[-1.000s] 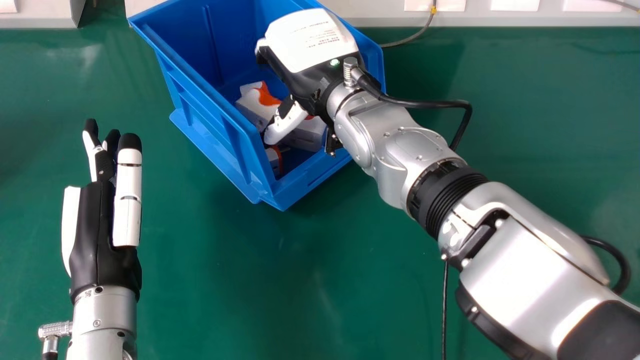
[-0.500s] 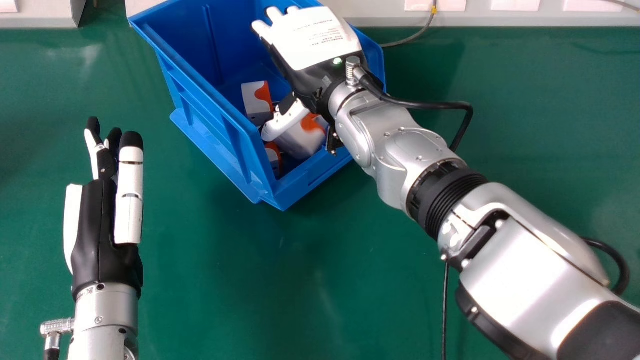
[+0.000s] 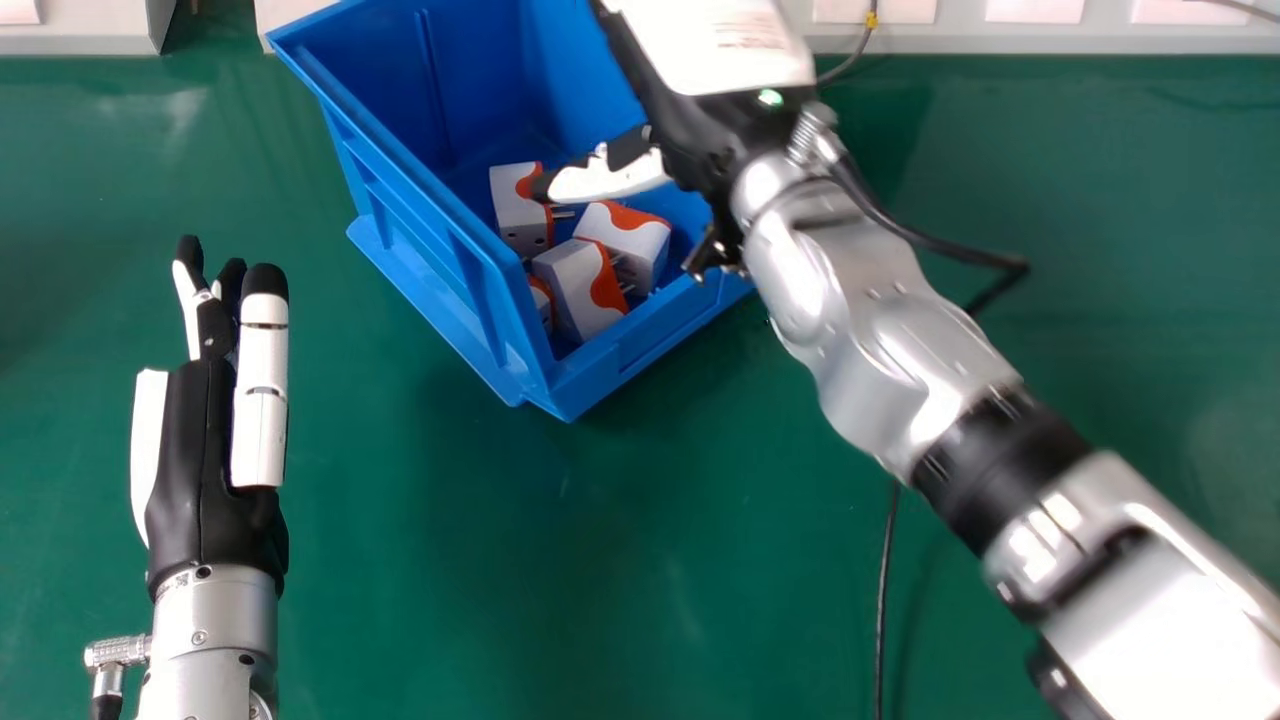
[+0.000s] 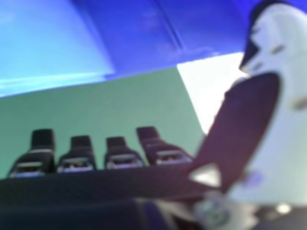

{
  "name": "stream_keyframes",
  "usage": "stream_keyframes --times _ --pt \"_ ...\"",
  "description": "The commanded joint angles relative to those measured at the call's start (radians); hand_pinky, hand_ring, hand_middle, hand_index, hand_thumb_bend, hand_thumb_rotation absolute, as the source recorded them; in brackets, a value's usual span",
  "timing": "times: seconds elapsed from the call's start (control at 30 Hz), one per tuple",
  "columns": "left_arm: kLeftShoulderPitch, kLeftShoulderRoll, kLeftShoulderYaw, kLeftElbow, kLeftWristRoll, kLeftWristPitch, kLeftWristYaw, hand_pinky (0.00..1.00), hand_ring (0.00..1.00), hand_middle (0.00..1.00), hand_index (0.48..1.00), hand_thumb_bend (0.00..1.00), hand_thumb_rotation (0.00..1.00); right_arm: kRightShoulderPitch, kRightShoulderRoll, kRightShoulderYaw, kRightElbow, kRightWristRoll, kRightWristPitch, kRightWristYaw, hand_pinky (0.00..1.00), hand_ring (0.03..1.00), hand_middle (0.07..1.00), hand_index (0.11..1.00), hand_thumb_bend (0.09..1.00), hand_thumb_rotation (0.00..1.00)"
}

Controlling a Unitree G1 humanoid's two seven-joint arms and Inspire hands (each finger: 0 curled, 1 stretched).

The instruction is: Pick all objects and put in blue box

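Note:
Over the right part of the blue box (image 3: 480, 270) is my right hand (image 3: 700, 110), its thumb pointing left above the box. In the right hand view my right hand (image 4: 261, 120) has its fingers extended and nothing between them and the thumb; the box wall (image 4: 139, 28) stands beyond. Inside the box lie several white and orange blocks with metal prongs, among them one at the left (image 3: 518, 205), one in the middle (image 3: 582, 285) and one to its right (image 3: 630, 240). My left hand (image 3: 205, 450) is held over the table at the left, fingers straight.
Green table surface (image 3: 600, 560) surrounds the box. A pale ledge (image 3: 1050, 40) runs along the table's back edge, just behind the box. A thin black cable (image 3: 885, 590) lies on the table beneath my right forearm.
My right hand has opened, and a white and orange block has come to rest in the box. The right arm has then moved up and to the right. My left hand has barely shifted.

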Motion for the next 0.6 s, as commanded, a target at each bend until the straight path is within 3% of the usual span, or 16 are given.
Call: stream_keyframes --times 0.0,0.1,0.27,0.4,0.5,0.57 --pt "-0.009 0.026 0.017 -0.014 -0.008 -0.018 -0.013 1.0 1.0 1.0 1.0 0.42 1.0 0.227 -0.072 -0.096 -0.432 -0.014 0.002 -0.04 0.93 0.985 1.0 0.95 0.499 0.44" --pt "-0.008 0.034 0.025 -0.004 -0.013 -0.03 -0.022 1.0 1.0 1.0 1.0 0.42 1.0 0.363 -0.089 -0.133 -0.583 -0.001 -0.032 -0.062 0.93 0.981 1.0 0.947 0.456 0.42" --pt "0.001 0.042 0.039 0.007 -0.019 -0.05 -0.037 1.0 1.0 1.0 1.0 0.42 1.0 0.62 -0.098 -0.209 -0.768 0.104 -0.168 -0.107 0.92 0.981 0.999 0.946 0.426 0.44" --pt "0.006 0.048 0.049 0.008 -0.027 -0.05 -0.049 1.0 1.0 1.0 1.0 0.42 1.0 0.803 -0.068 -0.269 -0.836 0.257 -0.325 -0.134 0.92 0.985 1.0 0.948 0.394 0.5" --pt "0.01 0.052 0.057 0.01 -0.034 -0.05 -0.058 1.0 1.0 1.0 1.0 0.42 1.0 0.898 -0.036 -0.291 -0.829 0.313 -0.408 -0.16 0.91 0.996 1.0 0.966 0.359 0.66" --pt "0.019 0.054 0.061 0.005 -0.038 -0.05 -0.066 1.0 1.0 1.0 1.0 0.42 1.0 0.978 -0.014 -0.3 -0.799 0.329 -0.446 -0.185 0.91 0.997 1.0 0.969 0.357 0.7"
